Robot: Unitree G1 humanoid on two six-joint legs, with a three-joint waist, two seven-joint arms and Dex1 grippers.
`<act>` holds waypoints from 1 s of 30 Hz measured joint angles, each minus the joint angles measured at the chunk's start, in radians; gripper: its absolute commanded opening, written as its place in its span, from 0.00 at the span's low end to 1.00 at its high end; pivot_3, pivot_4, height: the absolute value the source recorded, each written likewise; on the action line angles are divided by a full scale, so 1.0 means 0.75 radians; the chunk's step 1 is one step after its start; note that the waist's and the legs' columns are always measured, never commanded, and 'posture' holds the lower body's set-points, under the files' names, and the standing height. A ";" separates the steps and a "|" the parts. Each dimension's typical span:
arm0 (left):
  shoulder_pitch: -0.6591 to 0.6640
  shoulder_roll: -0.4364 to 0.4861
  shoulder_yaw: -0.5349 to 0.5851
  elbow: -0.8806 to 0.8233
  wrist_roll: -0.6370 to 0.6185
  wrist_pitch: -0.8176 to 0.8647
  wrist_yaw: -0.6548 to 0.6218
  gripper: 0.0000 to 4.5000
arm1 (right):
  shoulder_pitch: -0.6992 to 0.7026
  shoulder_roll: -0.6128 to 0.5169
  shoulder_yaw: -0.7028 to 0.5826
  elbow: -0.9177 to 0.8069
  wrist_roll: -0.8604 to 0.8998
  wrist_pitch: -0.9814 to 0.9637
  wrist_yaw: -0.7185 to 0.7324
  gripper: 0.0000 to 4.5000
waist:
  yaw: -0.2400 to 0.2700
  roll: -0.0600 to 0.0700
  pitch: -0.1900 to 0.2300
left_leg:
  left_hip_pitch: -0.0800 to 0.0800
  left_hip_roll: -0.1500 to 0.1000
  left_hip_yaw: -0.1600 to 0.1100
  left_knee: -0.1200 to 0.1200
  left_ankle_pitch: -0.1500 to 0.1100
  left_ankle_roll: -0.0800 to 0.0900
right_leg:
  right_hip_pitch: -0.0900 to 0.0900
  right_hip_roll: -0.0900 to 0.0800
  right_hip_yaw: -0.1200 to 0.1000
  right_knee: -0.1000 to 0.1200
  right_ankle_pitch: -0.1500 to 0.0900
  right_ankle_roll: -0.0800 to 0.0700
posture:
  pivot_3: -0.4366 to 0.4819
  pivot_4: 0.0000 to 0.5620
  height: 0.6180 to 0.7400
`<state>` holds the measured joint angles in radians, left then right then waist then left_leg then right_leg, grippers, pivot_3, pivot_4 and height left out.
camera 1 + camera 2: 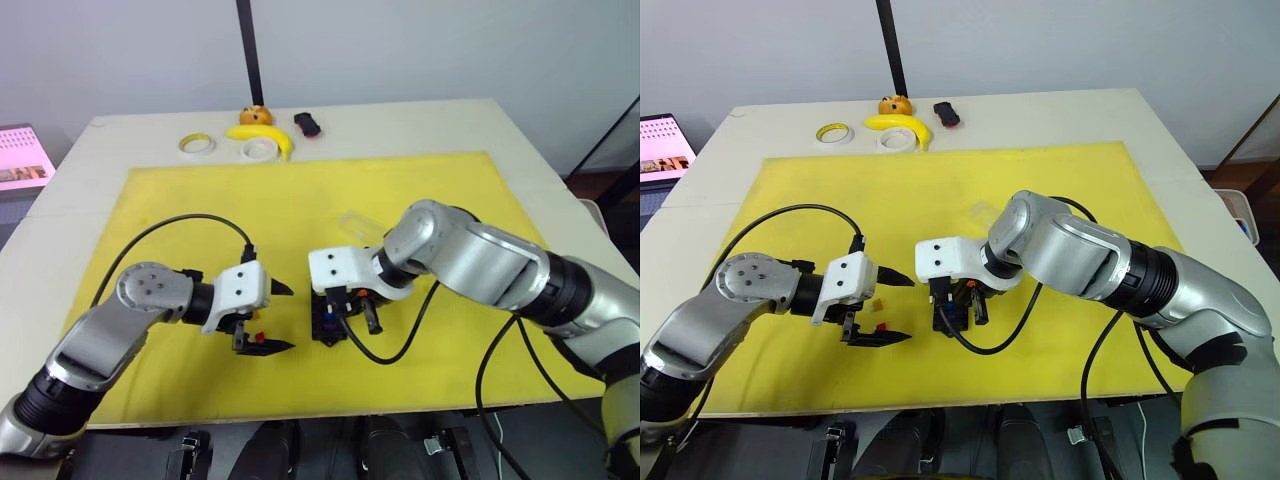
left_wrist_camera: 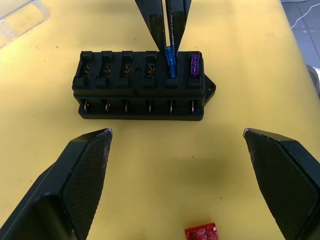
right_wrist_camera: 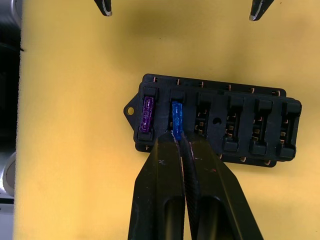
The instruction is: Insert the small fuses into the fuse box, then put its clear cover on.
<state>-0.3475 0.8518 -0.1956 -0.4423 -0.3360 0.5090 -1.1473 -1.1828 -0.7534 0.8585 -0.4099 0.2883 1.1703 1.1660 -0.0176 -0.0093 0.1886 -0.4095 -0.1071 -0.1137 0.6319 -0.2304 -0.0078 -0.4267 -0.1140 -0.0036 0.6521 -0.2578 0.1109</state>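
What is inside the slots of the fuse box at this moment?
The fuse box holds a purple fuse; the right gripper pinches a blue fuse in the next slot. Four slots are empty.

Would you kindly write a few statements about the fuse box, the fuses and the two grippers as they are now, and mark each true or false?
1. The small purple blade fuse sits in the end slot of the black plastic fuse box. True.
2. The right gripper is shut on the small blue blade fuse at the slot next to the purple one. True.
3. The left gripper is clamped on the fuse box. False: its fingers stand open, apart from the box.
4. The clear plastic cover is fitted over the fuse box. False: it lies on the yellow mat, apart from the box.
5. A small red blade fuse lies loose on the mat. True.
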 measured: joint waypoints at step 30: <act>-0.006 0.000 0.000 0.024 0.025 -0.024 0.011 0.98 | 0.031 -0.004 -0.014 0.001 -0.063 -0.089 0.049 0.00 | 0.000 0.000 0.000 | 0.000 0.000 0.000 0.000 0.000 0.000 | 0.000 0.000 0.000 0.000 0.000 0.000 | 0.48 0.27 1.00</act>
<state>-0.3516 0.8516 -0.1956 -0.4246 -0.3170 0.4906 -1.1393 -1.1596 -0.7562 0.8483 -0.4089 0.2411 1.1035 1.2029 -0.0179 -0.0093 0.1886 -0.4095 -0.1070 -0.1137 0.6319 -0.2303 -0.0079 -0.4268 -0.1138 -0.0036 0.6521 -0.2578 0.1109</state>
